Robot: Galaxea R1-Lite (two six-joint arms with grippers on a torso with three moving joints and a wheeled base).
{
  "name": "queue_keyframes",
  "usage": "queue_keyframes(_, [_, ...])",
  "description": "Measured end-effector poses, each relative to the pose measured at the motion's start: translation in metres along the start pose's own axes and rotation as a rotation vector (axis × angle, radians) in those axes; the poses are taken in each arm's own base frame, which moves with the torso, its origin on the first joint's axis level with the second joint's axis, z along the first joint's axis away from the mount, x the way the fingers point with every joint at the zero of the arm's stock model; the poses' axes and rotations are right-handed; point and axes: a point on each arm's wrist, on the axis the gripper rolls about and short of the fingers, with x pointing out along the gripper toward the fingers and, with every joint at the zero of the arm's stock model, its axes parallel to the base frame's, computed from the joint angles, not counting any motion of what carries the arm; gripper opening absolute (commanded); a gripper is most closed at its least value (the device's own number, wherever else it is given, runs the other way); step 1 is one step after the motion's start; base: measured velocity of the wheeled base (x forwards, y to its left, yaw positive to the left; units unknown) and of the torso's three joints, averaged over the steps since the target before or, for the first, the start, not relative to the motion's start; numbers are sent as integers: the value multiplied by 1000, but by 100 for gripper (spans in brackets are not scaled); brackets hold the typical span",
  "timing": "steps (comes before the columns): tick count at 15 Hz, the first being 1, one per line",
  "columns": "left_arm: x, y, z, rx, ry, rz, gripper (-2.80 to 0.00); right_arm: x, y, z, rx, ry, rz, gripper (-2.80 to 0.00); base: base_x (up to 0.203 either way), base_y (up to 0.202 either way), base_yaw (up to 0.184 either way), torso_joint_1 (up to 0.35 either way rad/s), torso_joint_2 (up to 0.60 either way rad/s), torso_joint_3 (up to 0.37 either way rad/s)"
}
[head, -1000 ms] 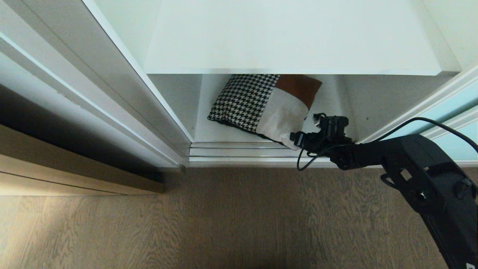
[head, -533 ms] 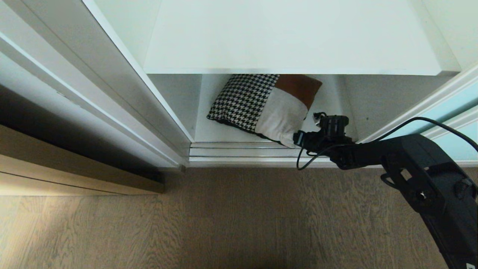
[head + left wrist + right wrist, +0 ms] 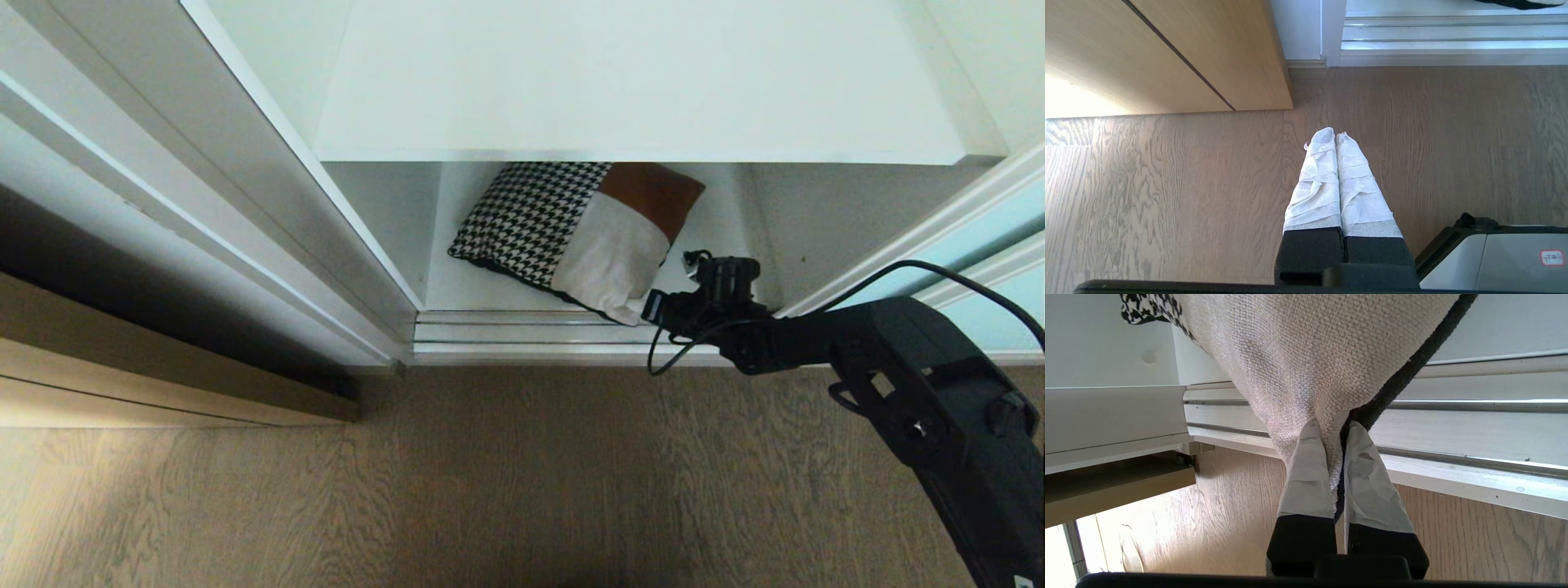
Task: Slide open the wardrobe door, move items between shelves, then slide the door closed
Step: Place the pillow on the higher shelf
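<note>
Head view: square woven cushion (image 3: 575, 237) on smooth white lower shelf (image 3: 457, 286), corner pinched in right gripper (image 3: 653, 309) jaws.

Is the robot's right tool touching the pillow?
Touching. In the right wrist view, the right tool has both fingers pinched on the cream corner of the pillow.

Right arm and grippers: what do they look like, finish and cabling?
Right arm: matte black housing, a loose black cable arcing over it. Right gripper and left gripper: two tapered fingers each, wrapped in wrinkled white tape over black bases.
</note>
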Motion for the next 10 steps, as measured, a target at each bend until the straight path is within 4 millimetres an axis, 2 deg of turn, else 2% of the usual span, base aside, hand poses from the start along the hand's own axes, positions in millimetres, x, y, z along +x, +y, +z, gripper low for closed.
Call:
queue_keyframes(4, [0,0,0,0,0,0,-280,-6,-4,3,40,13,-72,-280,0,0,0,0,0,0])
queue_keyframes(8, [0,0,0,0,0,0,-280,-32,-9,29,123,20,-174,-280,0,0,0,0,0,0])
queue_keyframes(10, [0,0,0,0,0,0,-280,-45,-11,31,140,37,-200,-280,0,0,0,0,0,0])
